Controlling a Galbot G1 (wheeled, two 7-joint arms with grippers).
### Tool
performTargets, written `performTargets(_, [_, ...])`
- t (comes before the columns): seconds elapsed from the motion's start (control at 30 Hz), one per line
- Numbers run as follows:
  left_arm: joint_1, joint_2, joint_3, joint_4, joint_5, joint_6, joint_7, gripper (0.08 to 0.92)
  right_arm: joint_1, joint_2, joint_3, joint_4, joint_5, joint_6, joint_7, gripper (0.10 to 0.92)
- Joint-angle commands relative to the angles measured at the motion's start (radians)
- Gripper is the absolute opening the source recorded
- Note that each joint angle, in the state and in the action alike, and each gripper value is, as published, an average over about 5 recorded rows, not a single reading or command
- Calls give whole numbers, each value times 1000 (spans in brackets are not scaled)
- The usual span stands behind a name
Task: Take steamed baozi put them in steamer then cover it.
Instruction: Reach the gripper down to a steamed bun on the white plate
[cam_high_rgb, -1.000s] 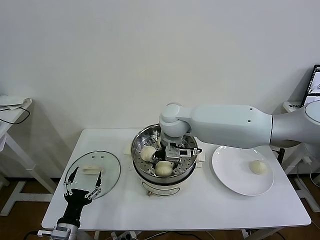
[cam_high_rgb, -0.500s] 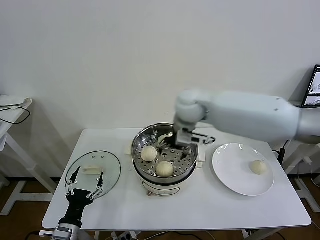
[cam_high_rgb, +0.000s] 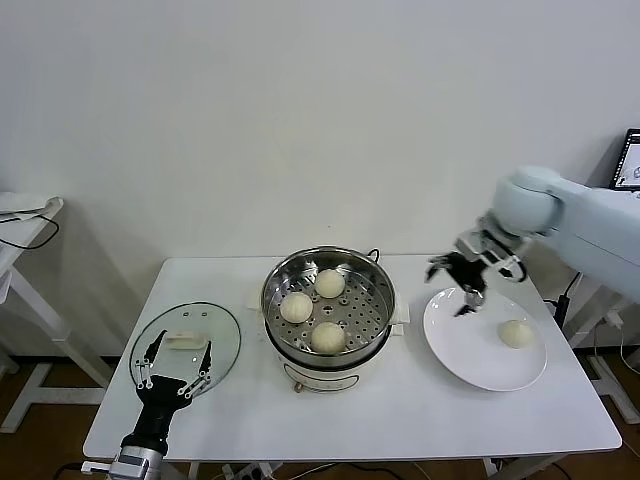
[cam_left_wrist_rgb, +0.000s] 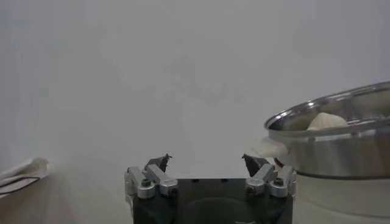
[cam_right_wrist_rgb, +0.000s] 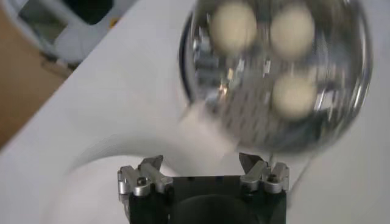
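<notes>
steamer (cam_high_rgb: 329, 300): three baozi (cam_high_rgb: 328, 338) inside, no readable label | right gripper (cam_high_rgb: 463, 280) spread, empty, right of steamer over plate (cam_high_rgb: 470, 350) | left gripper (cam_high_rgb: 175, 372) spread, parked left by cover (cam_high_rgb: 215, 330)

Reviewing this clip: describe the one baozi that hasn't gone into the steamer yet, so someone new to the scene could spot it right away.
Start at the white table and find the steel steamer at its middle, holding three buns. To the robot's right of it lies a flat white plate. The lone baozi sits on that plate's outer side, just beyond the open right gripper; it is the only bun outside the pot.
</notes>
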Motion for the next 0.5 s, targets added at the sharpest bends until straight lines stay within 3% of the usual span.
performTargets(0.03, [9,-3,18,-9,14,-3,-2,823,-423,-141,411,-193,-226,-111,-32,823])
performTargets(0.5, [14,-7,21,-5,23,-4,-6,823,-559,36,632,-459,-440,47,-6,823])
